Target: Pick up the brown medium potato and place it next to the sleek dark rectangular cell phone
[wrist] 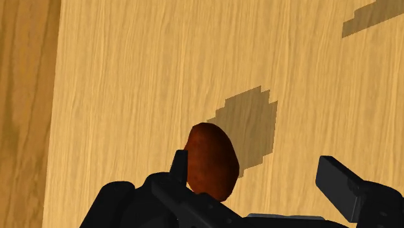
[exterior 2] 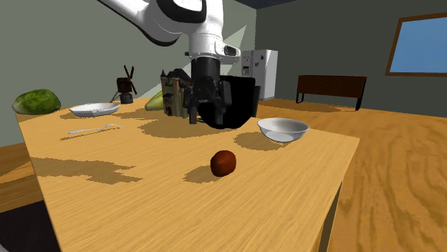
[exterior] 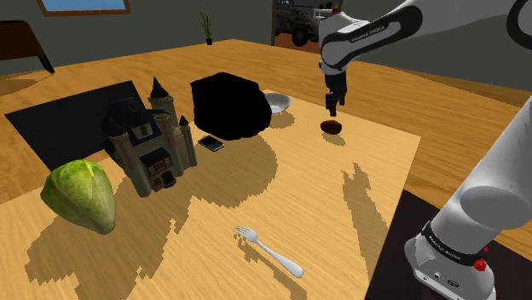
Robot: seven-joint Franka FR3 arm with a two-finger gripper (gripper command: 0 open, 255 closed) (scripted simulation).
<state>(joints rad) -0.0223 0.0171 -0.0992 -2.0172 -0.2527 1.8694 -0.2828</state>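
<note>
The reddish-brown potato (exterior: 332, 127) (exterior 2: 223, 163) lies on the wooden table (exterior: 341, 196), close to its far edge in the shoulder view. My black gripper (exterior: 332, 106) (exterior 2: 195, 109) hangs a short way above it, open and holding nothing. In the wrist view the potato (wrist: 210, 162) sits just ahead of one finger (wrist: 179, 162), off the middle of the gripper (wrist: 256, 166); the other finger (wrist: 340, 184) stands well apart from it. The small dark cell phone (exterior: 211, 143) lies flat between the toy castle (exterior: 149, 141) and a black blob-shaped object (exterior: 228, 106).
A white bowl (exterior: 277, 103) (exterior 2: 284, 129) stands beside the black object (exterior 2: 233, 100). A green cabbage (exterior: 81, 194) lies toward the shoulder view's lower left, and a fork at its bottom centre. A plate (exterior 2: 94, 109) sits at the table's far end in the second exterior view.
</note>
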